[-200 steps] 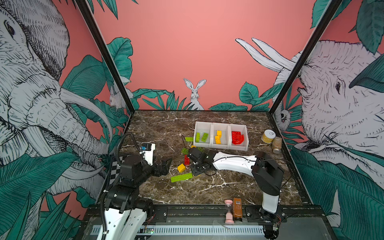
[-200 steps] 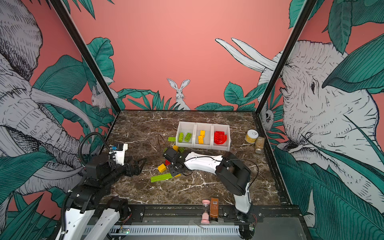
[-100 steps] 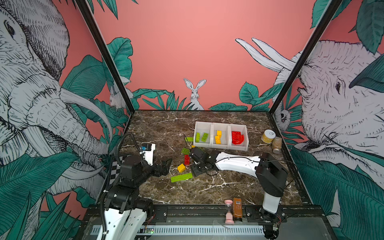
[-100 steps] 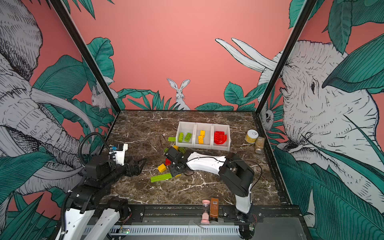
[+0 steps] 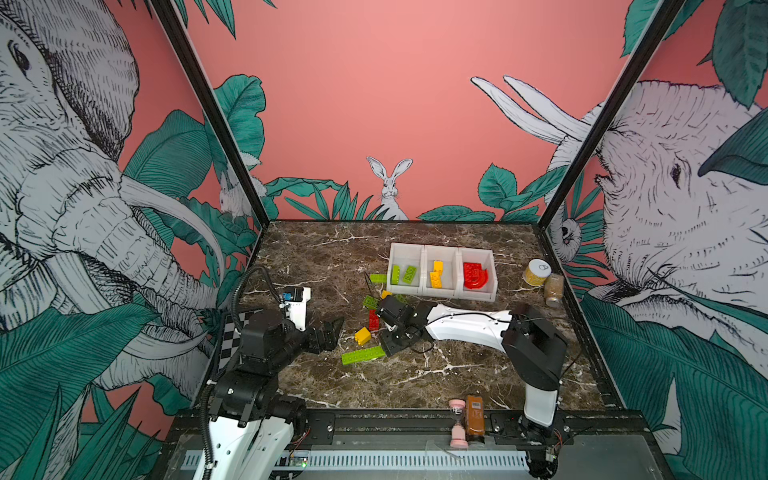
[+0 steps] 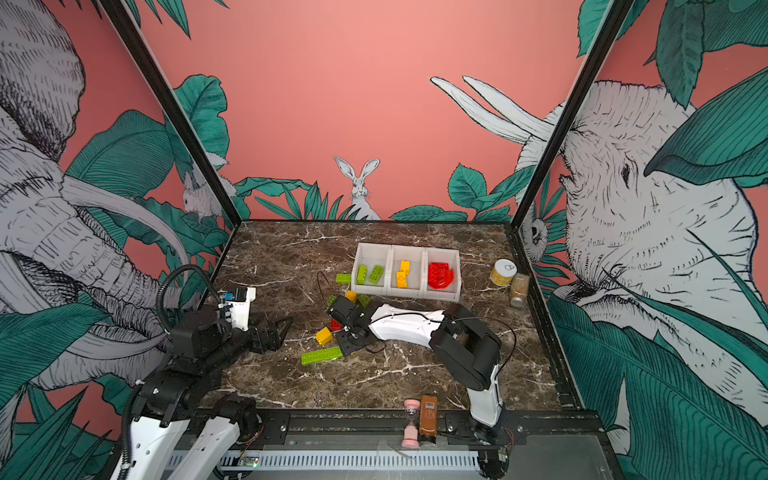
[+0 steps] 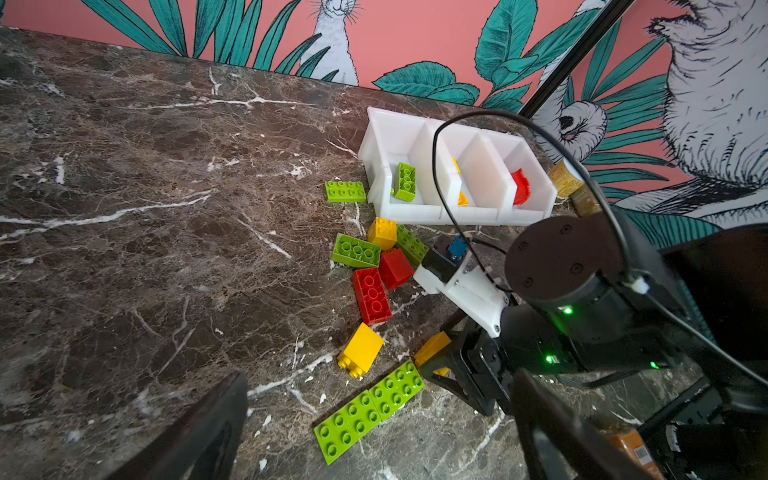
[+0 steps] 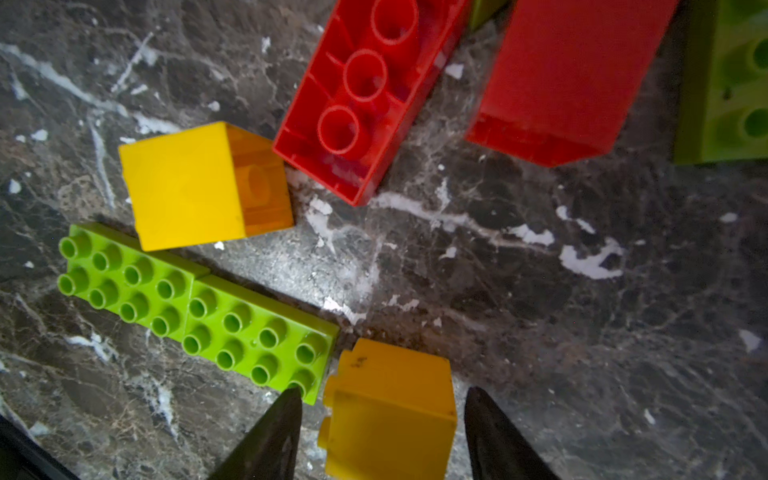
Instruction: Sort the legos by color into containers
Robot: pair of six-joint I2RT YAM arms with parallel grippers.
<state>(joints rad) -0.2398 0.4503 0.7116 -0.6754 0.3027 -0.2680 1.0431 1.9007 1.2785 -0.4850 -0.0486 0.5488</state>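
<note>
My right gripper [image 8: 382, 392] is open, its fingers on either side of a small yellow lego [image 8: 390, 411] lying on the table, with a gap on each side. Next to it lie a long green lego [image 8: 195, 307] [image 5: 363, 355], another yellow one [image 8: 195, 187] [image 5: 363, 336] and two red ones [image 8: 365, 95] [image 7: 395, 268]. More green and yellow legos [image 7: 355, 250] lie in front of the containers [image 5: 440, 293] [image 6: 405, 293], which hold green, yellow and red pieces in separate bins. In both top views the right gripper [image 5: 388, 350] [image 6: 345, 345] is low over the pile. My left gripper [image 7: 380, 376] [image 5: 328, 332] hangs open and empty to the left.
A single green lego [image 5: 378, 277] lies beside the left bin. A yellowish jar [image 5: 536, 272] and a small bottle [image 5: 554, 289] stand right of the containers. A pink hourglass [image 5: 457, 424] and a brown bottle [image 5: 475, 417] sit at the front edge. A thin black cable [image 7: 434, 166] crosses the bins.
The right arm's elbow has just shifted a little left and toward the back, while its gripper stays low over the loose legos. The left arm has not moved.
</note>
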